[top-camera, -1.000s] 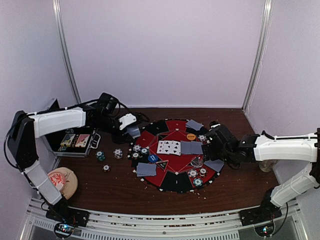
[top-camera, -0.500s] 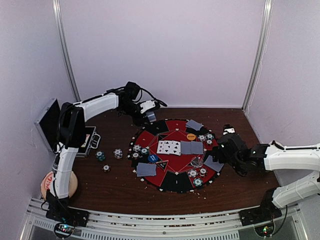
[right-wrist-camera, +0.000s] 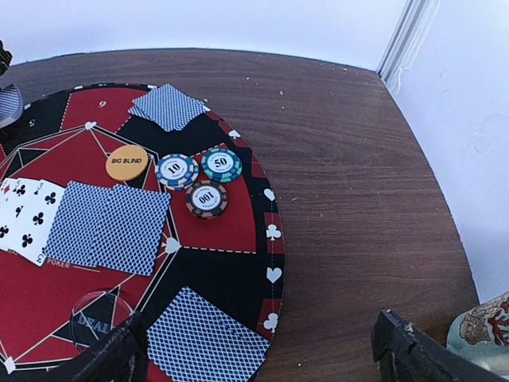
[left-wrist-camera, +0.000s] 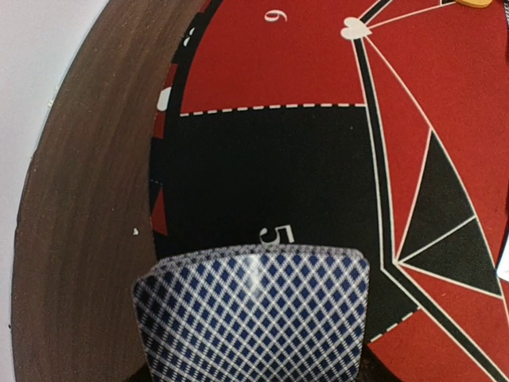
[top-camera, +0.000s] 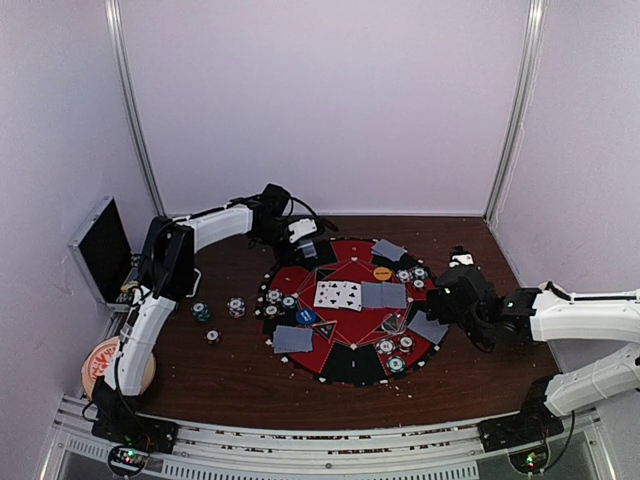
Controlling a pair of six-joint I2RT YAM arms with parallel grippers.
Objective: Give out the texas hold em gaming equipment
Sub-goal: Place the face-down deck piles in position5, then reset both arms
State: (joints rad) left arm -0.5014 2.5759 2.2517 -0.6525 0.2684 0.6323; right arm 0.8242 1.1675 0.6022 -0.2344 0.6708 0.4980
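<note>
1. Left jaws are clamped on a blue-backed card (left-wrist-camera: 253,314), pattern side up. It's held over the black "5" wedge at the far-left edge of the round mat (top-camera: 352,365).
2. Right jaws are spread wide with nothing between them. They hover over the mat's right edge, right above a face-down card (right-wrist-camera: 205,338) lying on the black wedge there.
3. In the middle of the mat there's a fan of face-up cards (top-camera: 337,295), mostly clubs from what I can read. A face-down pair (right-wrist-camera: 115,227) overlaps its right side.
4. The orange BIG BLIND disc (right-wrist-camera: 127,162) sits just beside three chips (right-wrist-camera: 207,198) toward the mat's far-right edge. Another couple of far-edge cards (right-wrist-camera: 168,106) lie face down at the mat's far edge.
5. A few loose chips (top-camera: 236,306) sit on the bare table (top-camera: 240,380), just off the mat's left edge.
6. The metal case (top-camera: 105,250) stands open at the table's left edge.
</note>
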